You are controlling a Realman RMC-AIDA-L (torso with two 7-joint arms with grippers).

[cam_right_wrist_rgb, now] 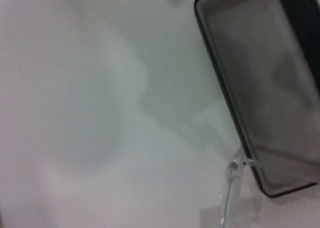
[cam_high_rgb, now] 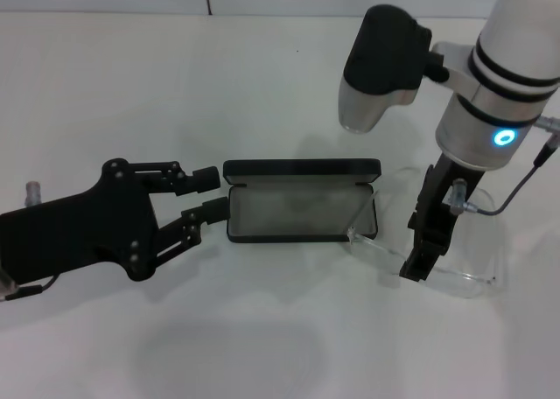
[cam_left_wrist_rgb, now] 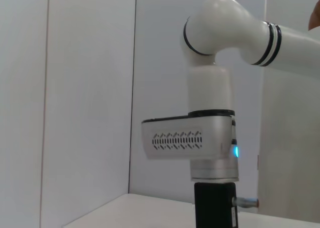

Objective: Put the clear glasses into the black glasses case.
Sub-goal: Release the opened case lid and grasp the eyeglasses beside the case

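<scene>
The black glasses case (cam_high_rgb: 302,213) lies open mid-table, grey lining up, lid standing along its far side. My left gripper (cam_high_rgb: 210,195) is open at the case's left end, one finger at the lid corner and one at the tray's edge. The clear glasses (cam_high_rgb: 472,263) sit to the right of the case, with one temple (cam_high_rgb: 365,220) leaning over the case's right end. My right gripper (cam_high_rgb: 420,263) points down and is shut on the clear glasses at their near left part. In the right wrist view the case (cam_right_wrist_rgb: 260,88) and a temple hinge (cam_right_wrist_rgb: 234,164) show.
The white table (cam_high_rgb: 262,346) spreads out around the case. A small metal stub (cam_high_rgb: 33,189) stands at the far left, behind my left arm. The left wrist view shows only my right arm (cam_left_wrist_rgb: 215,138) against a white wall.
</scene>
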